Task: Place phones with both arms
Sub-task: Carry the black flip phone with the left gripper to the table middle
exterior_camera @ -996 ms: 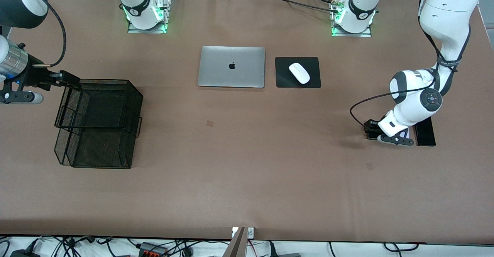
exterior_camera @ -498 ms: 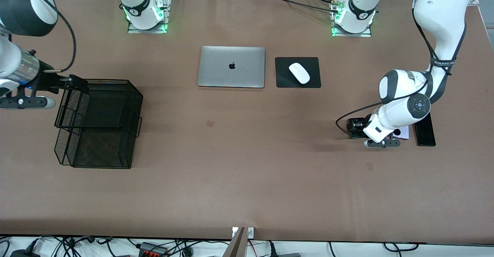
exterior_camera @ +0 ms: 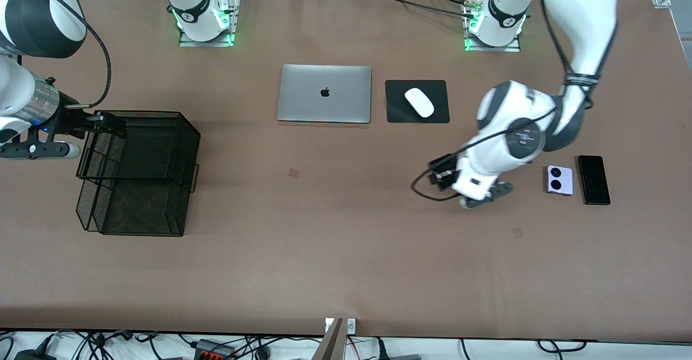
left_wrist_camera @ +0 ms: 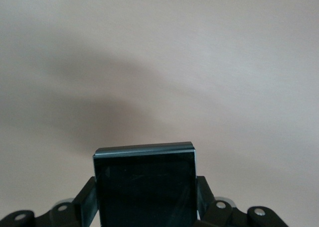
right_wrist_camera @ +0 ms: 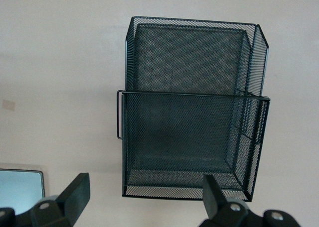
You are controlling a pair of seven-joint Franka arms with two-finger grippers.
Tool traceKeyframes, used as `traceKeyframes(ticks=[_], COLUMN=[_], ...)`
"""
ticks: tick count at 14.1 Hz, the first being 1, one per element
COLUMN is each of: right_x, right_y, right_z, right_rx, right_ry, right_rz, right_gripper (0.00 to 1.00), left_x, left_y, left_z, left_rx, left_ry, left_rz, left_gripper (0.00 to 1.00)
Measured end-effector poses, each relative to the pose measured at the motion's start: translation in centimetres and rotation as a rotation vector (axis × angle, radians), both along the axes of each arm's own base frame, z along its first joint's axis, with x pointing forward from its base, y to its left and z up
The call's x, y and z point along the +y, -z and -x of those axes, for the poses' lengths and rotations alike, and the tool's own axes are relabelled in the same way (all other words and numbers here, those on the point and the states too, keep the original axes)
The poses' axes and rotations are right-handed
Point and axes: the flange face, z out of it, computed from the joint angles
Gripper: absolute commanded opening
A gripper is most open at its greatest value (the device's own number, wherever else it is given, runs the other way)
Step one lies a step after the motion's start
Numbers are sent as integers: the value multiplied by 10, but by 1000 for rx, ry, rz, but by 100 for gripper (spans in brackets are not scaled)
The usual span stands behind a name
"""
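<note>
My left gripper (exterior_camera: pixel 442 179) is shut on the small squarish black phone (left_wrist_camera: pixel 144 184) and holds it above bare table, toward the middle from the other phones. In the left wrist view the phone sits between both fingers (left_wrist_camera: pixel 86 208). The lilac-white phone with two black circles (exterior_camera: pixel 559 180) lies on the table beside the long slim black slab (exterior_camera: pixel 593 179), at the left arm's end. My right gripper (exterior_camera: pixel 111 124) is open and empty over the upper edge of the black mesh basket (exterior_camera: pixel 140 171); its fingers (right_wrist_camera: pixel 77 193) stand wide apart.
The mesh basket (right_wrist_camera: pixel 189 137) has two tiers and stands at the right arm's end. A closed silver laptop (exterior_camera: pixel 324 93) and a white mouse (exterior_camera: pixel 419 102) on a black pad (exterior_camera: pixel 394 112) lie farther from the front camera, near the bases.
My left arm has lifted the black phone from beside the lilac phone and carried it toward the table's middle, uncovering the lilac phone. My right gripper has shifted slightly onto the basket's edge.
</note>
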Motion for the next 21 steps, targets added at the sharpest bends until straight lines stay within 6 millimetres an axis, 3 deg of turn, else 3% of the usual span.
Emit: traceKeyframes(ticks=[5, 7, 10, 13, 18, 19, 20, 21], right_x=[-1, -1, 0, 3, 4, 4, 4, 4], right_y=[-7, -12, -15, -13, -9, -6, -2, 1], right_z=[-2, -3, -4, -5, -6, -7, -8, -10], right_rx=[-19, -33, -39, -37, -31, -26, -21, -18], right_ry=[1, 1, 0, -7, -9, -9, -10, -10], right_rz=[0, 0, 0, -1, -1, -1, -1, -1], right_gripper=[100, 100, 100, 100, 100, 100, 100, 100], left_x=[-124, -159, -185, -215, -249, -254, -257, -258], left_y=[13, 28, 55, 67, 103, 110, 115, 119], left_z=[-5, -3, 4, 14, 32, 35, 38, 39], left_rx=[-90, -169, -232, -295, -326, -327, -324, -322], left_ry=[37, 93, 192, 314, 442, 453, 459, 462], left_rz=[105, 156, 177, 124, 58, 49, 44, 43], left_gripper=[35, 35, 35, 35, 36, 46, 67, 74])
